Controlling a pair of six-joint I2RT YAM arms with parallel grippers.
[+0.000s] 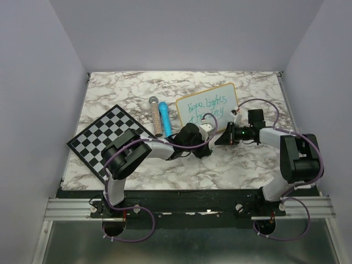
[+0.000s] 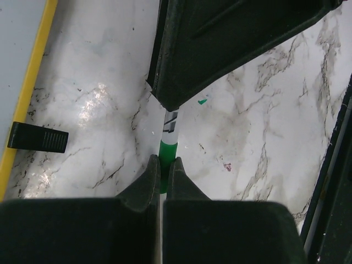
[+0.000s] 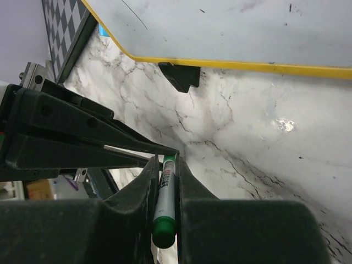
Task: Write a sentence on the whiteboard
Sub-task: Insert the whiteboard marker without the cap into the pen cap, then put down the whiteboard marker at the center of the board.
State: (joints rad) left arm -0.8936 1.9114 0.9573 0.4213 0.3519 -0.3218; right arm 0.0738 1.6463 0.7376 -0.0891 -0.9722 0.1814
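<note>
"Where is the whiteboard [image 1: 207, 104] sitting?"

"On the desk [image 1: 253, 159], in the upper middle of the top view. It is showing the sentence [image 1: 204, 108] in green."

"And the grippers?"

"Just below it, the left gripper [image 2: 164, 164] is closed and empty, and the right gripper [image 3: 166, 160] is squeezing one green marker [image 3: 164, 201]."

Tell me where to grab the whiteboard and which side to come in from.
Take the whiteboard by its near long frame edge, beside the black foot, coming low from the arms' side. The foot props it off the table, so a lower finger probably fits beneath the thin frame. The right gripper clamps the green marker, but the left gripper is free.
</note>
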